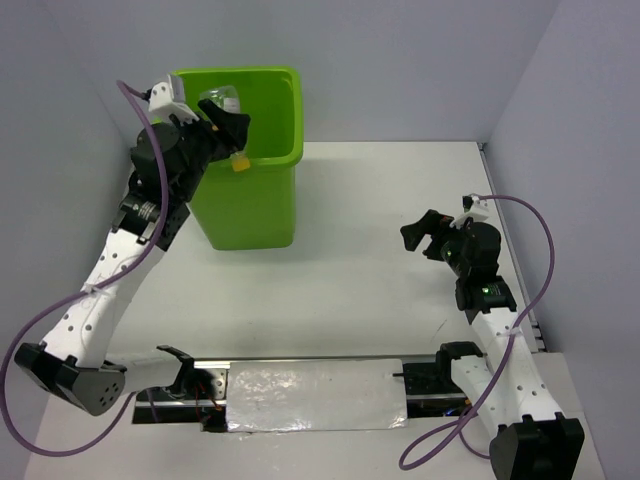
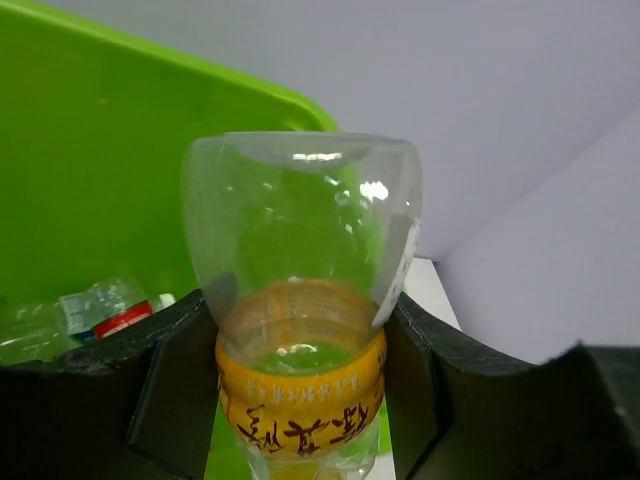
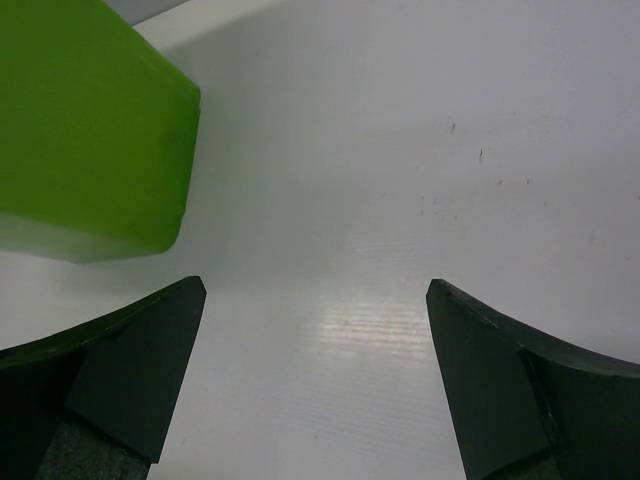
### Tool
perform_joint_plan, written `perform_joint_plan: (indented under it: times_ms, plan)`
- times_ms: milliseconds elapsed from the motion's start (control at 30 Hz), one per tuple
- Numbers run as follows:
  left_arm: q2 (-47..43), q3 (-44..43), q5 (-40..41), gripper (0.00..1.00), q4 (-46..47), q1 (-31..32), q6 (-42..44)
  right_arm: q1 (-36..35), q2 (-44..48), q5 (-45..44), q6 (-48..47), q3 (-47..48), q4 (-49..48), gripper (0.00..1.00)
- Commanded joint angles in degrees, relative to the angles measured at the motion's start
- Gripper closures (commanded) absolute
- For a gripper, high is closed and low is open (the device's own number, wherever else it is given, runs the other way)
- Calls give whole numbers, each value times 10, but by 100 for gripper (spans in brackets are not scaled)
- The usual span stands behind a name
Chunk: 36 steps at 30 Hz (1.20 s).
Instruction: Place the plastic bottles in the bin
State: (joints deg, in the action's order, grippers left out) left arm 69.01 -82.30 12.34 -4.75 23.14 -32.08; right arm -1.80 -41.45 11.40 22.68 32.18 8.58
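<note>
My left gripper [image 1: 228,125] is shut on a clear plastic bottle with a yellow label [image 2: 300,385], held over the open top of the lime-green bin [image 1: 262,190]. In the left wrist view the bottle's clear base [image 2: 300,220] points away from me, and both black fingers [image 2: 440,380] press its labelled middle. Inside the bin lie other bottles, one with a red and blue label [image 2: 105,312]. My right gripper [image 1: 425,238] hovers open over the bare table at the right, nothing between its fingers [image 3: 135,370]. The bin's corner [image 3: 90,130] shows at the upper left of the right wrist view.
Grey walls close in behind and to both sides of the white table [image 1: 380,200]. A foil-covered plate [image 1: 315,395] lies between the arm bases at the near edge. Purple cables [image 1: 530,225] loop off both arms.
</note>
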Motion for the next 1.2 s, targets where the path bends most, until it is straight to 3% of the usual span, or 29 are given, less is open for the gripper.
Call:
perform_joint_plan:
  times_ms: [0,167,267,367,400,467,1167]
  plan:
    - [16,-43,-7,45,-15,-56,-85,3,-5,-5,-5,6,-12,0]
    - [44,-61,-46,43,-37,-113,-168,2,-17,-4,-8,10,-11,0]
    - [68,-65,-80,29,-54,-153,-199,4,-17,-8,-10,10,-9,0]
    - [73,-45,-111,26,-42,-167,-214,3,-14,-11,-11,10,-9,0]
    - [74,-40,-114,10,-38,-172,-215,3,-14,-11,-11,10,-9,0]
    - [72,-36,-115,1,-39,-177,-216,4,-14,-13,-12,10,-8,0]
    - [81,-109,-130,1,-107,-181,-138,3,-25,-20,-17,16,-4,0]
